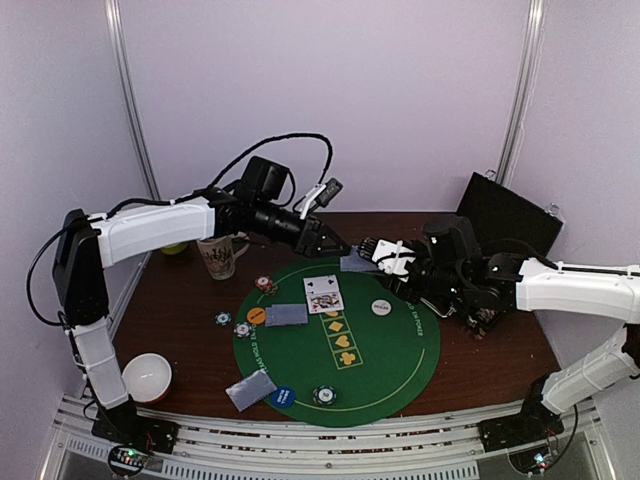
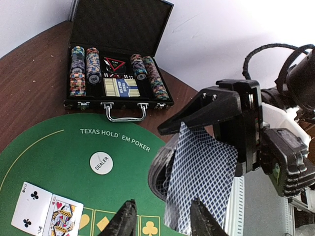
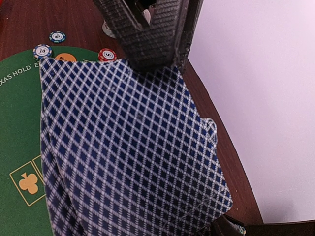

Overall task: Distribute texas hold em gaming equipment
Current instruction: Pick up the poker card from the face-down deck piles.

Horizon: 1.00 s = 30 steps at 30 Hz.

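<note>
- two face-down pairs (image 1: 286, 314) lie on the left part of the green mat (image 1: 400, 370), one mid-left and one at the near-left rim. chips (image 1: 243, 329) and an orange disc (image 1: 256, 316) sit beside them. those seats look served.
- face-up cards (image 1: 323, 294) lie left of centre toward the far side, with the dealer disc (image 1: 381, 307) just right of them.
- left gripper (image 1: 335, 243) hangs over the far rim of the mat, jaws apart and straddling one edge of the held cards (image 2: 199, 177). one finger (image 2: 202, 219) is near the card back, the other is clear of it. no pinch yet.
- held cards are off the table, a small skewed fan between the two grippers, backs toward both wrist cameras.
- right gripper (image 1: 385, 255) is clenched on the opposite edge of the fan.
- judged step: draw a card or two out of the fan for the next seat.
- doing it well: close the left jaws only on the free edge of the outermost card, with a shallow bite. pull slowly in the plane of the card, away from the right gripper. the right should hold firm so the rest does not slide.
- risk: the fan is loose, so an extra card may drag along or drop.
- open case (image 2: 118, 29) with chip stacks sits far right, well apart.
</note>
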Motion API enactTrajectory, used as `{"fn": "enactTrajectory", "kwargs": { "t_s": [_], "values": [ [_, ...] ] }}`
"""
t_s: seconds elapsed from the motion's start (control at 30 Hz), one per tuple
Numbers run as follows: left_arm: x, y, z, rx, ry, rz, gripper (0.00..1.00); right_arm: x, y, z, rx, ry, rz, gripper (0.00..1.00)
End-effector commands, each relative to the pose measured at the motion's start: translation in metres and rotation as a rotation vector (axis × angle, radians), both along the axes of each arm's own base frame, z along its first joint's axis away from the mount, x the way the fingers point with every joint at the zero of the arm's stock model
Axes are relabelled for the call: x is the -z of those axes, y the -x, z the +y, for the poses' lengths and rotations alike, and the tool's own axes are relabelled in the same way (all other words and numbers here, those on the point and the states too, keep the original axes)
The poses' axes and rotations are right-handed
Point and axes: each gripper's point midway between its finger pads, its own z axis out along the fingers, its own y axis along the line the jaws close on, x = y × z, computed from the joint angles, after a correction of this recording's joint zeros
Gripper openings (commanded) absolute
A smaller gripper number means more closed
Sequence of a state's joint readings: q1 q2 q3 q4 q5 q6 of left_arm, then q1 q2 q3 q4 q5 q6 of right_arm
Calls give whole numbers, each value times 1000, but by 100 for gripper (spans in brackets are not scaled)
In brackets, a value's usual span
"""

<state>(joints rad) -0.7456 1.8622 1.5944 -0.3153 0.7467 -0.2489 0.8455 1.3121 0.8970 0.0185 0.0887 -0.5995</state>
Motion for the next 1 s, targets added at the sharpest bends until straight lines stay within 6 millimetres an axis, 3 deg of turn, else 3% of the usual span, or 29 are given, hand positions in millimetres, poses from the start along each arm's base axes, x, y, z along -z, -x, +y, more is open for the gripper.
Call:
{"fn": "enactTrajectory", "kwargs": {
  "t_s": [0.0,0.37,0.77,0.97],
  "values": [
    [-22,6,3,23,53,-28,34,-20,-3,-1,4,-42,-41,47],
    [-33,15,7,51,77,-44,1,-20,-4,-3,12,-41,-42,47],
    [-50,15,5,54,134,-96,0,-21,-2,-3,6,-57,-24,47],
    [-63,4,19,2,142,-151,0,-22,-1,-6,9,-62,-20,47]
  ]
}}
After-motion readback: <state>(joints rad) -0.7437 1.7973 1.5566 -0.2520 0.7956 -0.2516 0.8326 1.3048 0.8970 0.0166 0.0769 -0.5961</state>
